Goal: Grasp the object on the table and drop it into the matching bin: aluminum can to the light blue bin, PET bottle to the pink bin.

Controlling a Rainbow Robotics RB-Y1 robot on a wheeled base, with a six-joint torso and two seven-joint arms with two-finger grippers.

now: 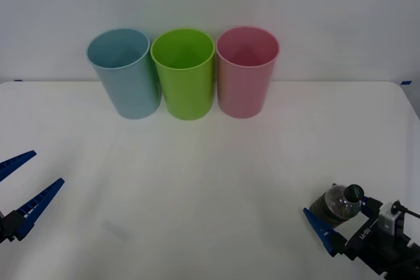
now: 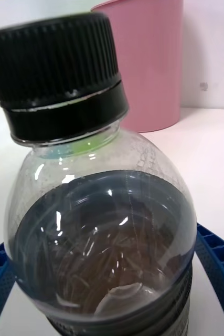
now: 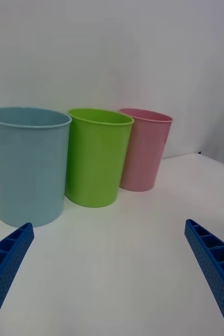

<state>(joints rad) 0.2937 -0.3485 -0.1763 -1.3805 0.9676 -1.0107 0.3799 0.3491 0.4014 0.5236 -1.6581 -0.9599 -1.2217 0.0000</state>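
The PET bottle (image 1: 340, 202), small and clear with a black cap and dark body, stands on the white table (image 1: 210, 181) near its front right corner. My right gripper (image 1: 338, 216) is open around it, one blue finger on each side of the lower body. In the right wrist view the bottle (image 2: 98, 210) sits close up between the blue fingers (image 2: 216, 262). The pink bin (image 1: 247, 71) stands at the back, right of a lime green cup. The light blue bin (image 1: 125, 73) is left of that cup. My left gripper (image 1: 18, 188) hangs open at the front left, holding nothing.
The lime green cup (image 1: 184, 73) stands between the two bins, the three touching in a row near the back edge. The left wrist view shows the light blue bin (image 3: 27, 165), the green cup (image 3: 97, 157) and the pink bin (image 3: 144, 149) across bare tabletop.
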